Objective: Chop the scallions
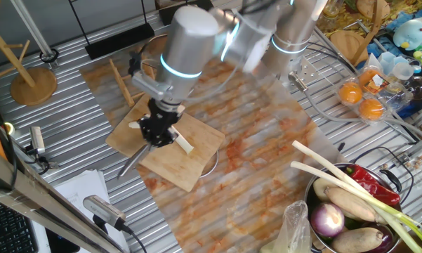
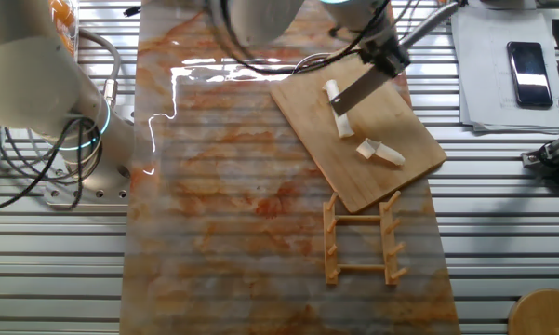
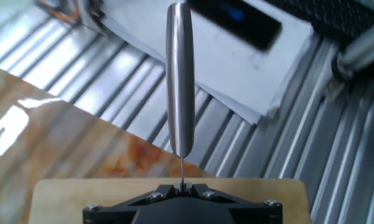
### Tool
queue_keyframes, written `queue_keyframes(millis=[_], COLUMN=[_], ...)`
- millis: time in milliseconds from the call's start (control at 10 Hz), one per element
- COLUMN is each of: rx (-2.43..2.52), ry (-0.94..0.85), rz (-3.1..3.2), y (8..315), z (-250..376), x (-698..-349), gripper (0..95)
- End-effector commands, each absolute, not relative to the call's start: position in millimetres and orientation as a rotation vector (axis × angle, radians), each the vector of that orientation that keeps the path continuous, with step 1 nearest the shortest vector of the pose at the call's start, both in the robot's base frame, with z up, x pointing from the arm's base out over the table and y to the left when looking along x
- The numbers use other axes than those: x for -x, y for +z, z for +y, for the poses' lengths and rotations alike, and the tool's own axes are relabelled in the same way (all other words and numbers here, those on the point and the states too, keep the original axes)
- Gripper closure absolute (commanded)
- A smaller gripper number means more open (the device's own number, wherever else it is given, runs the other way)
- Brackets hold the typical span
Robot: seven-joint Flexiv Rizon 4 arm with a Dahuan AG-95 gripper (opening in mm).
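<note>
Fingers point(image 2: 391, 56) closed on the knife point(image 2: 358, 90), blade slanting across the uncut scallion point(image 2: 338, 110) lying lengthwise on the board point(image 2: 400, 163) on the worktop point(image 2: 214, 186), directly under the edge; cut stub point(image 2: 379, 152) lies apart beyond it

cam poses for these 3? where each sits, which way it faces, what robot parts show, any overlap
One fixed view: high, off one side, angled down; arm and gripper over the cutting board.
The other fixed view: near top-down from the opposite side; robot base at left, knife over scallions.
Hand view: on the hand, looking along the knife handle; only the clamp shows of the robot.
Shared: both fixed views show board, scallions, wooden rack.
</note>
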State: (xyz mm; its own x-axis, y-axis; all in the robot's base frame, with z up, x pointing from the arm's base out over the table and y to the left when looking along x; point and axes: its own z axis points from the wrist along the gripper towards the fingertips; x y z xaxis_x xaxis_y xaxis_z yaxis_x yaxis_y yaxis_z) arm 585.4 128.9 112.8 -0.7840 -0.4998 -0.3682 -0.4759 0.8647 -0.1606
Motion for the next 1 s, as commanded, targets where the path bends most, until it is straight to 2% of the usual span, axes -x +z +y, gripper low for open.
queue_keyframes(millis=[100,800,1000], rx=[0.636,0.203,0.175], ry=[-0.074,-0.036,-0.075], rz=[2.736,2.879,2.912], y=[121,133,139], z=[134,134,123], x=[-582,-590,-591], gripper=[95.0,95.0,95.0])
